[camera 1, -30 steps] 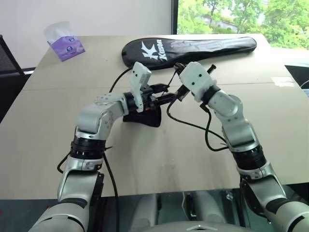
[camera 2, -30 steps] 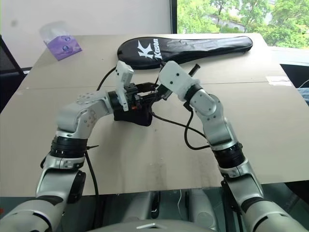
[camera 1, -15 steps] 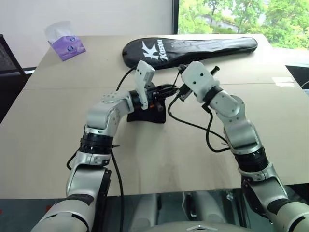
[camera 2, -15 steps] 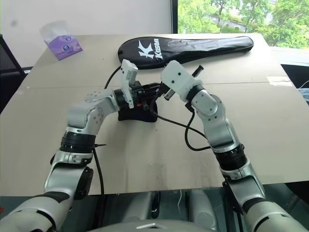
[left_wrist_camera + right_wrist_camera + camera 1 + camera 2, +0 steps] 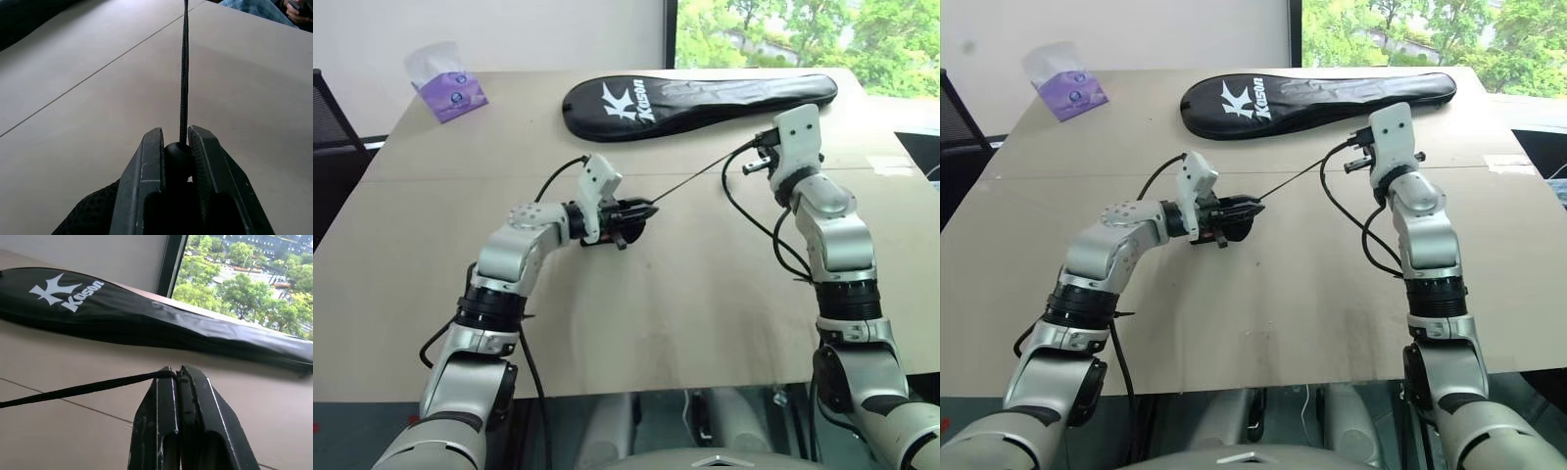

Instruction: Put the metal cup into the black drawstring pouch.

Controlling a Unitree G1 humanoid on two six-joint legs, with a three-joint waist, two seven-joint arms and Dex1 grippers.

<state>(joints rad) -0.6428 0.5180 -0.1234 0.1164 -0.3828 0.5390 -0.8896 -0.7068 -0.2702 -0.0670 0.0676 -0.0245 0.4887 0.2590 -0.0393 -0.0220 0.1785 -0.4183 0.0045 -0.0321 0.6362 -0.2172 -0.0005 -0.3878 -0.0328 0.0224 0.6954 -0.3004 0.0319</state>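
My left pincer (image 5: 178, 161) is clamped on the round cord stopper (image 5: 178, 157) at the mouth of the black drawstring pouch (image 5: 612, 227), which sits bunched against its fingers just above the worktop (image 5: 636, 323). The pouch is soft cloth and light; it gives no resistance of its own, so I judge the hard little stopper to be the right place to pin it, since fabric alone would slide or crumple. The metal cup I cannot make out; if it is inside the pouch, the cloth hides it, and a smooth steel cup would slip freely in a loose bag.

From the stopper the drawstring (image 5: 700, 176) runs taut across the worktop up to my right pincer (image 5: 177, 374), whose fingers are pressed fully together on the cord's end. The cord is thin and braided, likely to creep through a flat grip under a hard pull, so I would hold it near its end and draw steadily.

Beyond lie the long black racket cover (image 5: 695, 98) and, at the far left corner, a purple tissue pack (image 5: 450, 93).
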